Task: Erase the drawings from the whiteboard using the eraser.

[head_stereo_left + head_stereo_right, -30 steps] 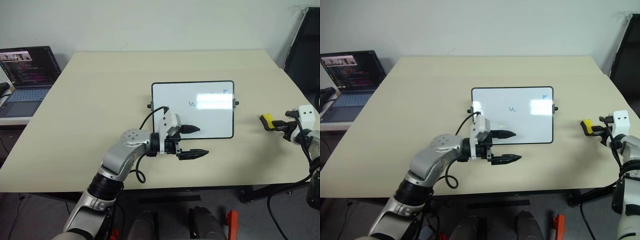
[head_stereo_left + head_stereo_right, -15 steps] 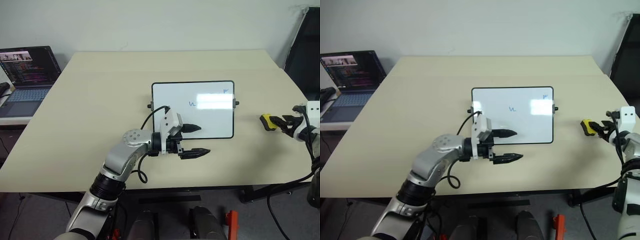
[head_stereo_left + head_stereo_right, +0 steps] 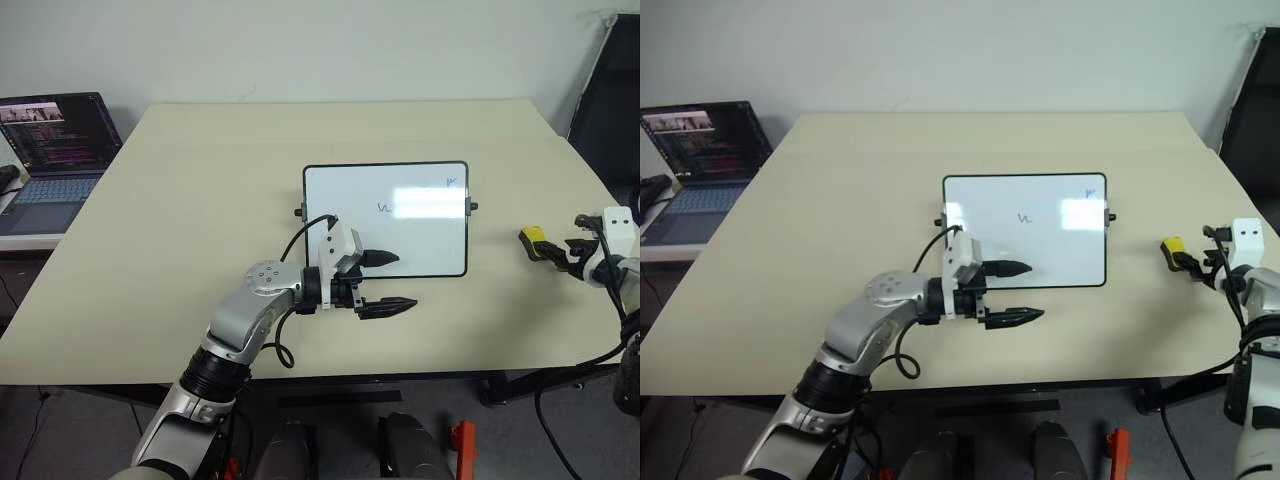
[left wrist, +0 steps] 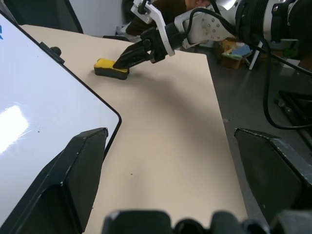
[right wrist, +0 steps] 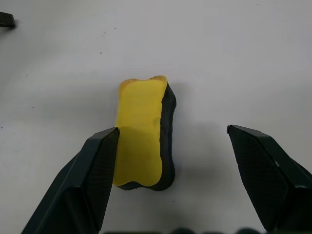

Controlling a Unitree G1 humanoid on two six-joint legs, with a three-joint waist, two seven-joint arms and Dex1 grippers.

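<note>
The whiteboard [image 3: 385,235] stands tilted in the middle of the table. Two small blue drawings show on it, one near its middle [image 3: 383,208] and one at its far right corner [image 3: 452,182]. To its right the yellow and black eraser [image 3: 533,242] rests on the table. My right gripper [image 5: 171,130] stands open around the eraser [image 5: 144,139], one finger close by its yellow face, the other well apart. Over the board's near edge my left gripper [image 3: 405,280] hovers open and holds nothing, pointing toward the eraser [image 4: 111,68].
A laptop [image 3: 55,150] with a lit screen sits on a side desk at the far left. A black object [image 3: 610,100] stands beyond the table's far right corner. The table's right edge [image 4: 214,97] runs well to the right of the eraser.
The right gripper's fingers have spread apart at the eraser, and its wrist has shifted slightly. The eraser, the board and the left arm have stayed put.
</note>
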